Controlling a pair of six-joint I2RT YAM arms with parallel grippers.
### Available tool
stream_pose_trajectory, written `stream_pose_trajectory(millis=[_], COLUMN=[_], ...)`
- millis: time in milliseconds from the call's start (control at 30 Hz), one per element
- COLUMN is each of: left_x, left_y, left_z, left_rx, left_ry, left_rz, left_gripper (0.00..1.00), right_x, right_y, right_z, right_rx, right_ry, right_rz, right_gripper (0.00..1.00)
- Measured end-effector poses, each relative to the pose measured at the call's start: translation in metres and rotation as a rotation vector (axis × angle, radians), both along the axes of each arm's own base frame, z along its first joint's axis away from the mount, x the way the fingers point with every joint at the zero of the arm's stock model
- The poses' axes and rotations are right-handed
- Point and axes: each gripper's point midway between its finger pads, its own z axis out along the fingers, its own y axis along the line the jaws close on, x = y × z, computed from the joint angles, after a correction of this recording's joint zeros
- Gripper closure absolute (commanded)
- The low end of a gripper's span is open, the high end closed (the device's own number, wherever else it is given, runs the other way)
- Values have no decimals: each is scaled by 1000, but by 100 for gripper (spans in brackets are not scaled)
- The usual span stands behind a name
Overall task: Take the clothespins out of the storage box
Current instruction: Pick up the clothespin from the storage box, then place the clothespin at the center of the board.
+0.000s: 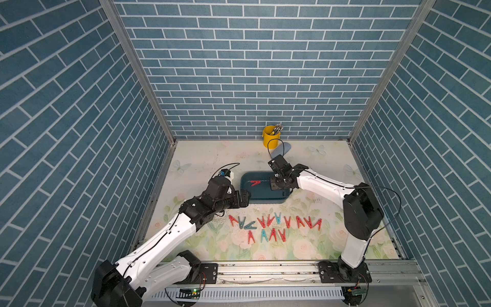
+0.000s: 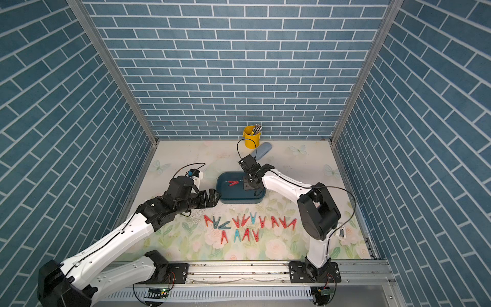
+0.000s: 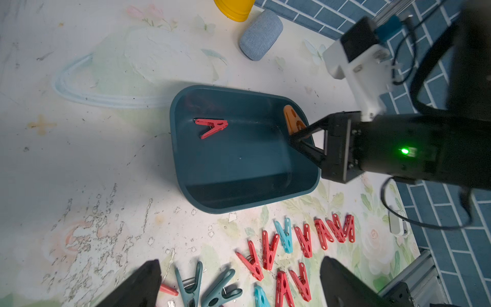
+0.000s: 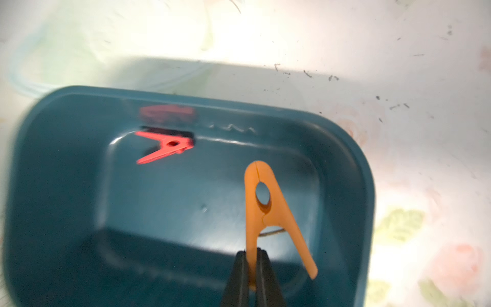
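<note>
Two clips are sitting inside the storage box (image 1: 261, 196), which is resting on the surface (image 1: 202, 164) in the middle of the lower half of both top views. The right gripper (image 4: 251, 252) is hanging over the box's right end. Its jaws are pinching narrowly on one leg of the orange clothespin (image 4: 261, 210). The clip's closed nose is pointing away from the gripper and its other leg is hanging free. Whether it is touching the box floor is not showing clearly.

The red clothespin (image 1: 255, 183) is lying flat on the floor toward the upper left of the box, to the left of the right gripper. Its long axis is running roughly along the box's long side, nose facing that gripper. The left gripper (image 1: 244, 198) is hovering at the box's lower left corner, jaws spread wide and holding nothing. It is about as near to the red clip as the right one.

Rows of clothespins (image 1: 276, 226) are lying on the surface below the box in the frame. Judging from this, the orange clip is needing to rise over the rim and travel toward the lower part of the frame. The free left gripper is looking better placed for the red one.
</note>
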Motion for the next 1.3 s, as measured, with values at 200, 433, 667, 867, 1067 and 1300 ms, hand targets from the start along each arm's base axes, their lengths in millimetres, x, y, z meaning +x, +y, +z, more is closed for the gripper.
stream_pose_trajectory(millis=[200, 433, 667, 867, 1067, 1300], left_x=[5, 14, 22, 24, 23, 22], left_y=[-6, -13, -19, -22, -23, -23], left_z=[-11, -18, -11, -13, -14, -13], left_rx=[29, 52, 51, 49, 46, 42], left_ry=[10, 18, 0, 7, 13, 15], left_rz=[-31, -55, -68, -80, -85, -85], left_gripper=[0, 0, 0, 0, 0, 0], right_x=[-52, -117, -172, -205, -218, -225], right_y=[-8, -29, -47, -62, -80, -91], right_z=[11, -5, -23, -51, -77, -93], right_rx=[45, 54, 74, 44, 14, 2], right_ry=[11, 64, 100, 146, 179, 199], right_rz=[-12, -40, -72, -93, -142, -159], right_gripper=[100, 100, 100, 100, 100, 95])
